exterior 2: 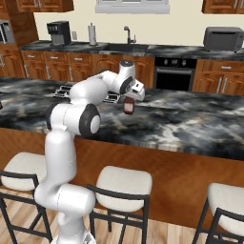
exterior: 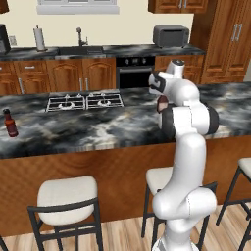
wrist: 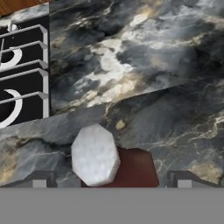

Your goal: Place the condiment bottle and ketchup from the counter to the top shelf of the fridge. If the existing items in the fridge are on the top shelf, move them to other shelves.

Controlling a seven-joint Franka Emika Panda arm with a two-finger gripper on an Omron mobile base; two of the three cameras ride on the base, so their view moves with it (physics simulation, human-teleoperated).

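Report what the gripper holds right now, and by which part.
Nothing is held. The gripper hangs open above the ketchup on the counter, its fingers spread wide of the cap.

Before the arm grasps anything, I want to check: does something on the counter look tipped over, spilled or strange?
Nothing stands out. The ketchup stands upright on the counter under the open gripper, and the condiment bottle stands upright far to the left. No spill shows on the stone.
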